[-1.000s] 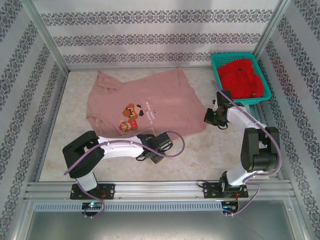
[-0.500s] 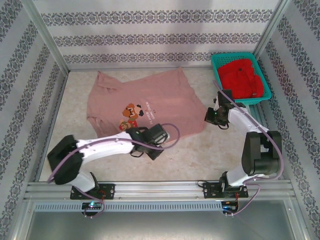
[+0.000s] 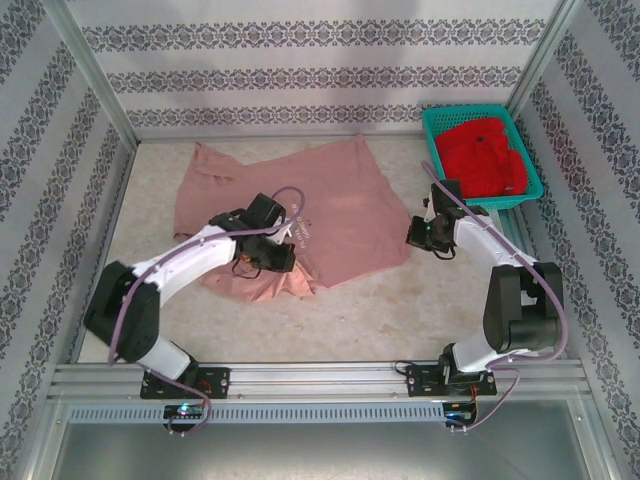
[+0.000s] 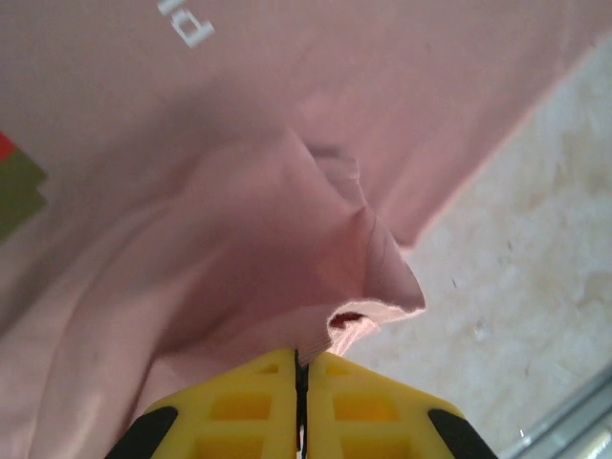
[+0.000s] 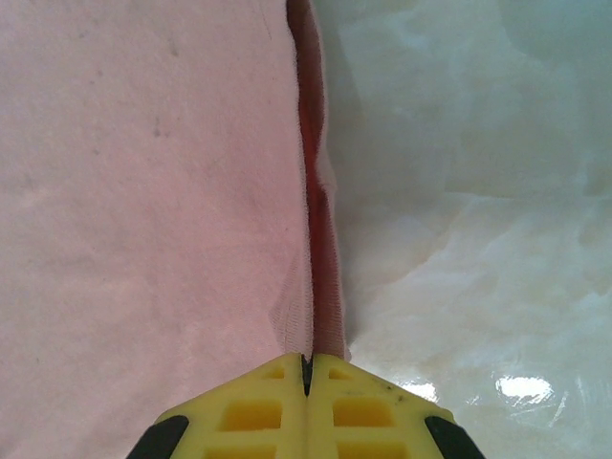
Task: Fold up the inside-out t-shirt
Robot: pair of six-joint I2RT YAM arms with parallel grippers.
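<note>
Since a second ago, the left gripper [image 3: 278, 256] has dragged the near hem of the dusty salmon-pink soft cloth t-shirt [image 3: 345, 195] up over its printed chest. From above, the shirt lies mostly spread on the pale stone-look table [image 3: 400, 310]. The right gripper [image 3: 415, 235] is at its right corner, and the teal plastic basket [image 3: 532, 182] with the bright red garment [image 3: 485, 158] stands just behind. Left wrist: yellow jaws clenched on a raised fold. Right wrist: jaws clenched on the shirt's edge.

inside-out t-shirt [image 3: 340, 205] | salmon-pink | spread on table, near-left hem bunched and folded up
</note>
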